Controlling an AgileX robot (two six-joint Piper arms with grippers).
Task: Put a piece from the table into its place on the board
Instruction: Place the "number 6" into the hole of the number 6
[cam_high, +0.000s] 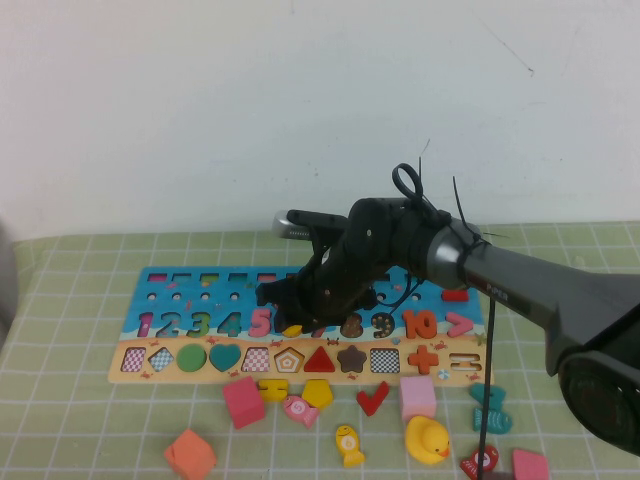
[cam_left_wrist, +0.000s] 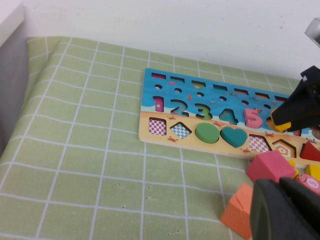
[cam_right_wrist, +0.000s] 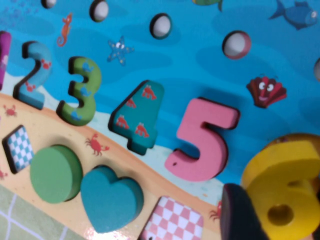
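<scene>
Right hand (cam_high: 300, 318) out over the long wooden puzzle board (cam_high: 160, 283), clamped on the small flat yellow wooden digit "6" (cam_right_wrist: 285, 192), carried just beside the pink 5 (cam_right_wrist: 202, 140), above the gap between 5 and 7. One dark finger (cam_right_wrist: 240, 215) pressed against the digit's edge near the round loop. Looks light, stiff and smooth: no give, likely to slip or twist if pinched off-centre, so best held across the flat edges, as now. Long axis running roughly the same way as the neighbouring numerals' stems, loop end toward the sandy-tan shape strip, slightly tilted, not yet seated. Left hand (cam_left_wrist: 287, 210) parked over the green-checked tabletop (cam_left_wrist: 90, 165) by the orange block (cam_left_wrist: 240, 212); open or closed, cannot tell.
</scene>
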